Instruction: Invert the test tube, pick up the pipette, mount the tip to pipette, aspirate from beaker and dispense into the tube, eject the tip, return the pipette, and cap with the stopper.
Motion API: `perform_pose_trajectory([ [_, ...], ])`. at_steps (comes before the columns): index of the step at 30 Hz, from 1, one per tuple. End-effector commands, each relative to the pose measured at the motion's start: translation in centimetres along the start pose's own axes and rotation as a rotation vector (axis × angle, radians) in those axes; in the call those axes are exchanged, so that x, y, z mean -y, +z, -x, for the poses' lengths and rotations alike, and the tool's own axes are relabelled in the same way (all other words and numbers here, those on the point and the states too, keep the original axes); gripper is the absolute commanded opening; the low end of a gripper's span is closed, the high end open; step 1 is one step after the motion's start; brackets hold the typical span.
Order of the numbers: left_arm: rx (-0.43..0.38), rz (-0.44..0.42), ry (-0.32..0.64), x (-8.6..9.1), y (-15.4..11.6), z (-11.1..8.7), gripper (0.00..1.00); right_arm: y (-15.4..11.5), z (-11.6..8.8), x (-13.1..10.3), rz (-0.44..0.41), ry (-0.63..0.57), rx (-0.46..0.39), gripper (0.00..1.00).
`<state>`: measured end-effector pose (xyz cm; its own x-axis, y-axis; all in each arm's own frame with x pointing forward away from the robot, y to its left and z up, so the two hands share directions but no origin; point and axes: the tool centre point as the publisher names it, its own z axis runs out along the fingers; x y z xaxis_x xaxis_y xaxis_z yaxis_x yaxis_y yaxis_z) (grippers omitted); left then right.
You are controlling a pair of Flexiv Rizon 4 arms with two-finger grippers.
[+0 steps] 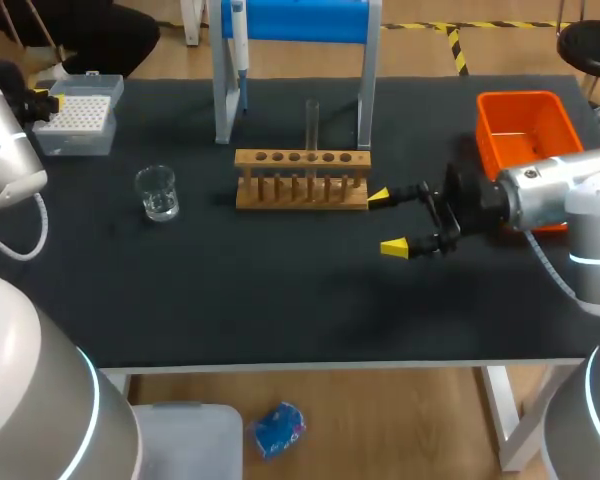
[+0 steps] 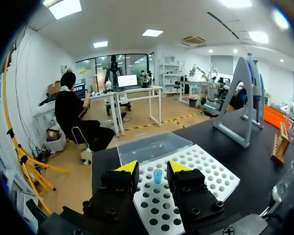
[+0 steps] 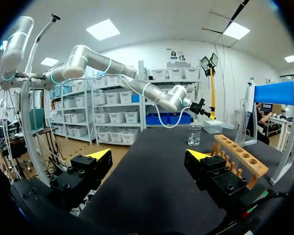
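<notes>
Judging the step: test tube (image 1: 311,125) upright in rack (image 1: 301,160), frame centre; we take inversion as done
Pipette (image 1: 239,40): hanging, upper middle; untouched
Right claw (image 1: 395,222): spread, empty, just right of rack
Left claw (image 2: 152,169): spread over tip box (image 2: 210,169)
Next: we must grip the pipette's body squarely

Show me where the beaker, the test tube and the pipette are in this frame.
beaker (image 1: 157,195), head view, on its glass wall.
test tube (image 1: 312,125), head view, midway up the upright glass.
pipette (image 1: 239,38), head view, on its hanging body.
</notes>
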<state>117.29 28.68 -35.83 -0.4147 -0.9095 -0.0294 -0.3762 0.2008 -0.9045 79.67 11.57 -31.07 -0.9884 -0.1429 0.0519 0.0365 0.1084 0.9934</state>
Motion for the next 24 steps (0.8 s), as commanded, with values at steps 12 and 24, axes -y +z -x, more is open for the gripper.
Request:
perform_pose_trajectory([
  [12,-0.004,0.009,-0.007,-0.08,0.45,0.34,0.30,-0.01,-0.06,0.02,-0.001,-0.001,0.001,1.00],
  [24,-0.019,0.021,0.000,-0.19,0.63,0.57,0.14,-0.01,-0.06,0.02,-0.001,-0.001,0.001,1.00],
])
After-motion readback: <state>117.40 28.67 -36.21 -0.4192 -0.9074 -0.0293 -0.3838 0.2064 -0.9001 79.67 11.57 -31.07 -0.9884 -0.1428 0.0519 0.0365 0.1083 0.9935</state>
